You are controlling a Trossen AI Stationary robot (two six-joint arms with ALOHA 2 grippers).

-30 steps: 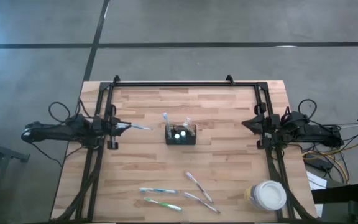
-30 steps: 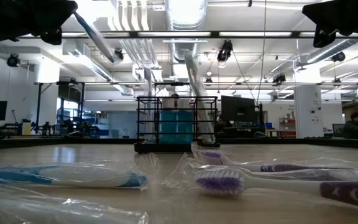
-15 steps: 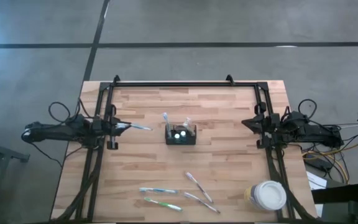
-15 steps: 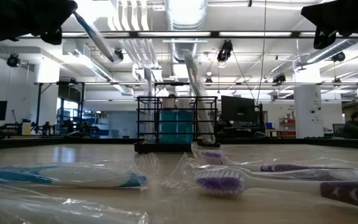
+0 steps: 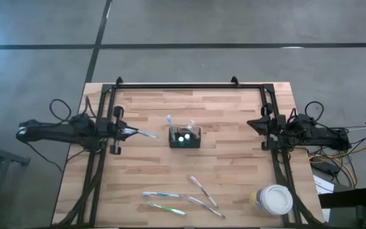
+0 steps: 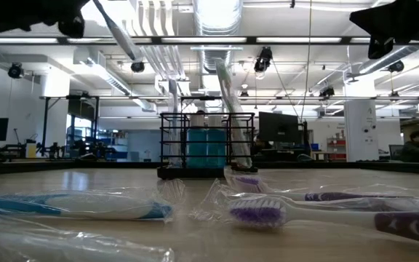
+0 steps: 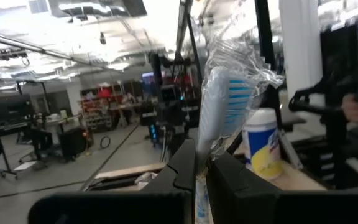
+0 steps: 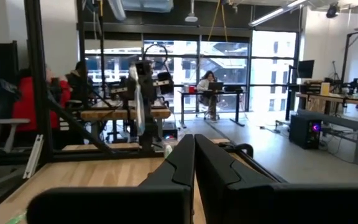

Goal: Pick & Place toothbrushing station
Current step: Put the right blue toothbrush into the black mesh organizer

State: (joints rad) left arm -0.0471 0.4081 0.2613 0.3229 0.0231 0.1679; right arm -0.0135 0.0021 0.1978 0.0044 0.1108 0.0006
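Toothbrushes [image 5: 170, 202] in wrappers lie loose at the high view's lower centre, awaiting pickup; mid-bench stands the caddy [image 5: 184, 137]. Left of it, the left pincer [image 5: 127, 131] clamps a wrapped blue toothbrush [image 7: 222, 106], apparently for insertion. At right edge, the right pincer [image 5: 254, 124] waits, closed and empty.

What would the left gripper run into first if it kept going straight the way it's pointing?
Probably the black wire caddy at mid-table. The left gripper, shut on a wrapped toothbrush, points across the table toward it, though height is hard to judge.
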